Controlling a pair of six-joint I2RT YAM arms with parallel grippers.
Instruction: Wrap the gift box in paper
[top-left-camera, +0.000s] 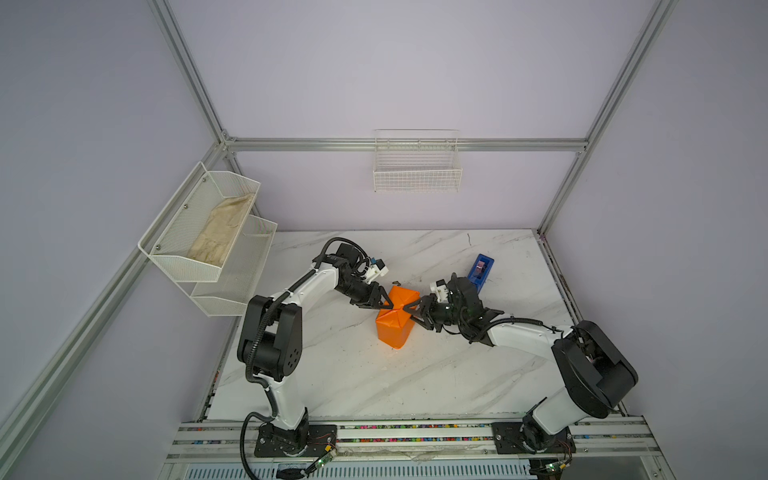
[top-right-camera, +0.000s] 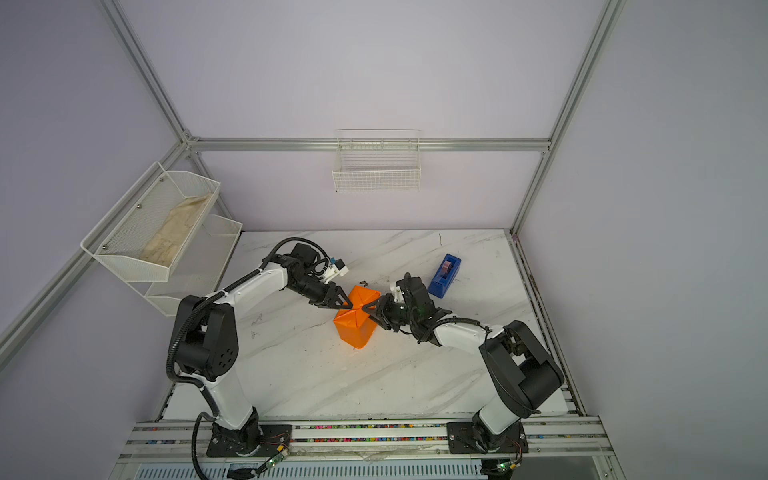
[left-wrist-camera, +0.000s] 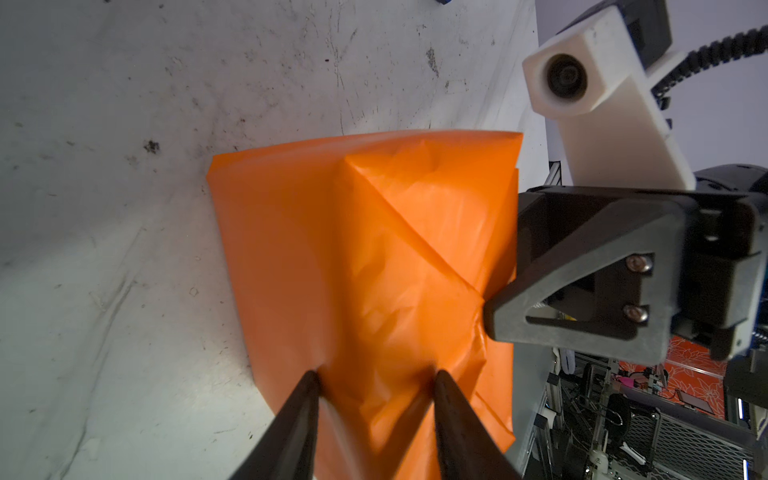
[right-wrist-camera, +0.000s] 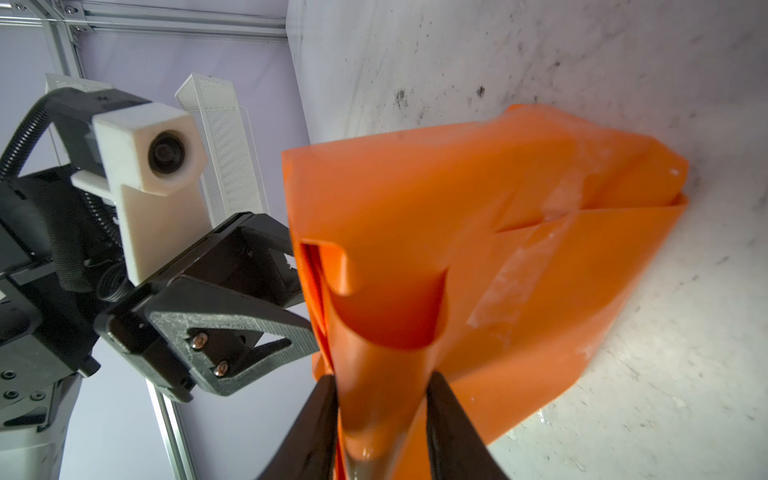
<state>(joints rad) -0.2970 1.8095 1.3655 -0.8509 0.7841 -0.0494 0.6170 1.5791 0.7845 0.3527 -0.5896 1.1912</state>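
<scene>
The paper (top-left-camera: 392, 328) (top-right-camera: 355, 330) stands on the marble table as a tall orange parcel with folded flaps on top. The gift box is hidden inside it. My left gripper (top-left-camera: 387, 305) (top-right-camera: 348, 306) comes in from the left and is shut on a gathered fold at the parcel's top; in the left wrist view its gripper (left-wrist-camera: 376, 376) pinches crumpled paper (left-wrist-camera: 374, 257). From the right, my right gripper (top-left-camera: 409, 312) (top-right-camera: 368, 311) is shut on the opposite flap; the right wrist view shows its gripper (right-wrist-camera: 380, 380) clamping a curled fold of the paper (right-wrist-camera: 519, 257). The two grippers nearly meet.
A blue tape dispenser (top-left-camera: 480, 272) (top-right-camera: 445, 276) stands behind the right gripper. A white mesh shelf (top-left-camera: 208, 232) hangs on the left wall and a wire basket (top-left-camera: 417, 166) on the back wall. A small dark scrap (top-left-camera: 395, 283) lies just behind the parcel.
</scene>
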